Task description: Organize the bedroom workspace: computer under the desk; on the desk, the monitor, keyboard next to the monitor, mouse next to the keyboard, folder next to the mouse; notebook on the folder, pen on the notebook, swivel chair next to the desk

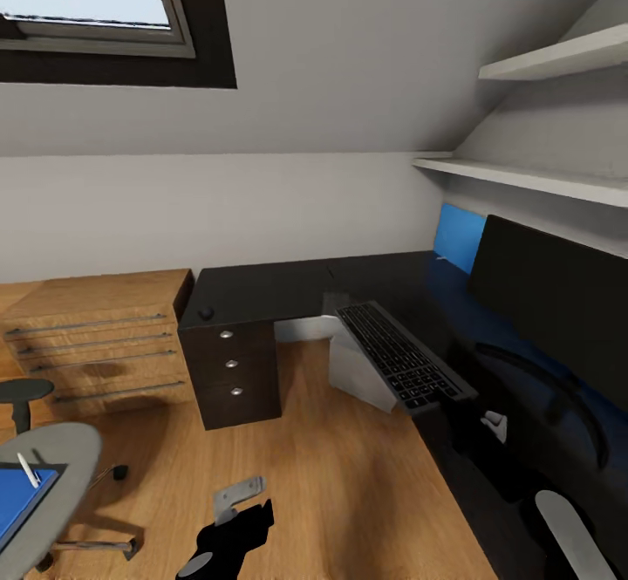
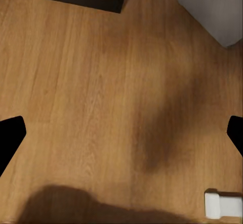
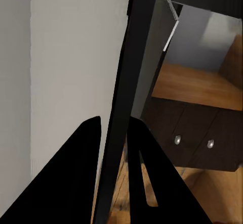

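My right gripper (image 1: 467,407) is shut on the near end of the black keyboard (image 1: 394,351), which slants up over the inner edge of the black desk (image 1: 262,292). In the right wrist view the keyboard (image 3: 126,82) runs edge-on between the two fingers of the right gripper (image 3: 114,124). The black monitor (image 1: 558,301) stands at the desk's right. The small dark mouse (image 1: 206,312) lies at the desk's left end. The grey computer (image 1: 358,375) stands under the desk. At lower left the swivel chair (image 1: 65,449) carries the blue folder (image 1: 17,497) and the whitish pen (image 1: 28,469). My left gripper (image 1: 240,510) hangs open over the floor.
A dark drawer pedestal (image 1: 231,371) stands under the desk's left end, with a light wooden drawer unit (image 1: 96,336) beside it. A blue wall panel (image 1: 460,235) and white shelves (image 1: 523,179) are behind the monitor. Wooden floor (image 2: 101,92) lies between chair and desk.
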Robot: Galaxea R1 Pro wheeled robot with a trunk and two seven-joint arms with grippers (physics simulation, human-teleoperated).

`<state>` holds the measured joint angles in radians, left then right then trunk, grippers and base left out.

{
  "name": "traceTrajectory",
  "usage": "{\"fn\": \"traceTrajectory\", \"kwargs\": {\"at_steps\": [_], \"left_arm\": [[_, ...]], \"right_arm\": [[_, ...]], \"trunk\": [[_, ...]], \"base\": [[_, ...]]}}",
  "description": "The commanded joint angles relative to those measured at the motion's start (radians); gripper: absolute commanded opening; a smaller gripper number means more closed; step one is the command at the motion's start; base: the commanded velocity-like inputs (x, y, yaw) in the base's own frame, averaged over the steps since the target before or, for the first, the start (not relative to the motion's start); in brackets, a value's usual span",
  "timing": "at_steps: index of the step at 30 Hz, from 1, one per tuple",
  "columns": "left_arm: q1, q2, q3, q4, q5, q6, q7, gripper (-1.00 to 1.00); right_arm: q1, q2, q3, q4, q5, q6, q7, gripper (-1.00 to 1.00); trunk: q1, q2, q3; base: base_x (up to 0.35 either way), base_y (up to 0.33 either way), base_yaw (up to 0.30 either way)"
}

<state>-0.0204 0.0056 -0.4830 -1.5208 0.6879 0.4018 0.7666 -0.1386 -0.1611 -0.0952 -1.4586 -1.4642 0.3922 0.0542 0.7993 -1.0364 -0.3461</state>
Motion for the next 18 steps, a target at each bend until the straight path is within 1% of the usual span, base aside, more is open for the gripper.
{"fn": "traceTrajectory", "kwargs": {"at_steps": [1, 3, 7, 8, 11, 18], "left_arm": [[-0.001, 0.001, -0.002, 0.004, 0.01, 0.003, 0.002, 1.0], [-0.001, -0.005, -0.002, 0.002, 0.003, 0.002, 0.006, 1.0], [-0.001, -0.007, -0.002, -0.005, 0.001, 0.002, 0.007, 1.0], [-0.001, -0.008, -0.002, -0.011, -0.001, 0.002, 0.009, 1.0], [-0.001, -0.005, -0.002, -0.018, -0.003, 0.002, 0.011, 1.0], [-0.001, -0.001, -0.003, -0.022, -0.004, 0.002, 0.015, 1.0]], "right_arm": [[-0.006, 0.006, 0.0, 0.006, 0.002, -0.001, 0.008, -1.0], [-0.01, 0.017, -0.001, 0.017, 0.017, -0.012, 0.013, -1.0], [-0.008, 0.039, -0.001, 0.04, 0.061, -0.035, 0.011, -1.0], [-0.006, 0.038, -0.001, 0.046, 0.061, -0.04, 0.005, -1.0], [-0.003, 0.034, -0.001, 0.064, 0.063, -0.023, 0.003, -1.0], [-0.001, 0.031, -0.001, 0.103, 0.063, 0.016, 0.001, -1.0]], "trunk": [[0.0, -0.001, -0.001], [0.0, -0.001, -0.001], [0.0, -0.001, -0.001], [0.0, -0.001, -0.001], [0.0, -0.001, -0.001], [0.0, -0.001, -0.001]], "base": [[0.0, 0.0, 0.0], [0.0, 0.0, 0.0], [0.0, 0.0, 0.0], [-0.018, -0.022, 0.0], [-0.091, -0.094, 0.0], [-0.214, -0.211, 0.0]]}}
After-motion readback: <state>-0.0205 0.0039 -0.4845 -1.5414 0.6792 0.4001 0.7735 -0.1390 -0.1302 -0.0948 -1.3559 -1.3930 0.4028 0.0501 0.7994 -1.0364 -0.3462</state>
